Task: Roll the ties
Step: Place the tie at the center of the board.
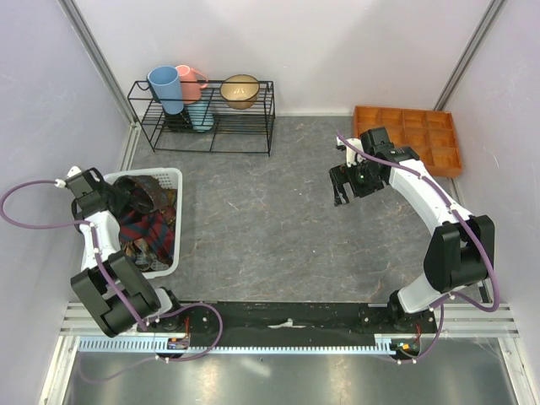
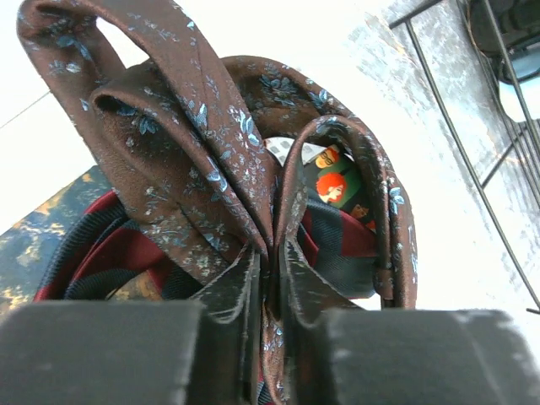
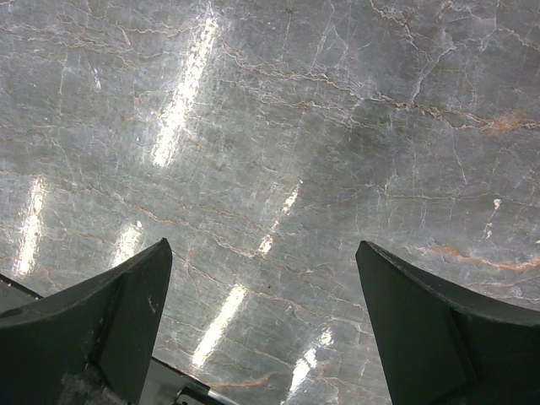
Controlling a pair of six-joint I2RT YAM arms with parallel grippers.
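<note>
ties (image 1: 148, 229) lie heaped in the white basket (image 1: 160, 172) at the left edge of the table (image 1: 278, 219), none of them rolled so far as i can see. the left gripper (image 2: 270, 263) reaches down into the heap, its jaws pinched tight on a fold of the maroon-brown tie (image 2: 211, 152), likely to draw that one free of the tangle. the right gripper (image 3: 261, 250) hangs with jaws spread wide over bare tabletop, well apart, probably placed to take the other end. i count one basket, at least three tie patterns (the tangle hides the true number), a blue cup (image 1: 166, 84), a pink cup (image 1: 194, 83) and one bowl (image 1: 240, 89) on top of the wire rack (image 1: 272, 118) with more dishes below, and one orange tray (image 1: 422, 135).
</note>
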